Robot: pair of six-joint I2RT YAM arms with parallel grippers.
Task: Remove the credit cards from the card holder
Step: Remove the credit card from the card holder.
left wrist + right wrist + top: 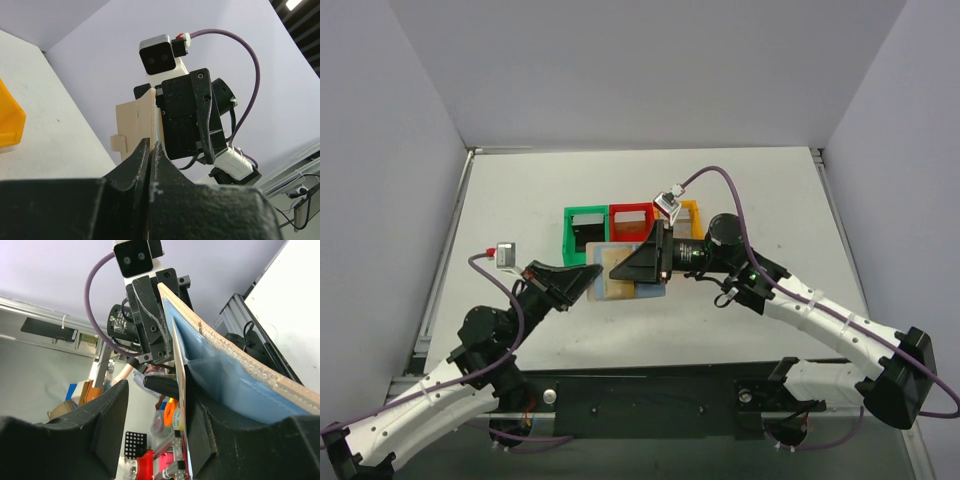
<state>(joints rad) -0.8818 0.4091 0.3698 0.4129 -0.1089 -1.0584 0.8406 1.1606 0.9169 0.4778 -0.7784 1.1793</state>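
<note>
Tan and flat, the card holder (617,278) was held up just on the near side of the red bin (631,217). It was opened out, with its light blue inner panels (225,377) turned toward the right arm. Nearer than that bin and to its left, the left gripper (151,146) was pinched tight on the holder's left edge, and a little snap tab (118,143) stuck out just beside the fingers. Further right, the right gripper (156,407) held its jaws part-way apart around one thin pale edge (180,390). This edge lay against one finger with a clear gap to the other. From above, that gripper covered the holder's middle. Whether the pale edge was a card or a flap could not be told, and nothing inside the pockets could be made out.
</note>
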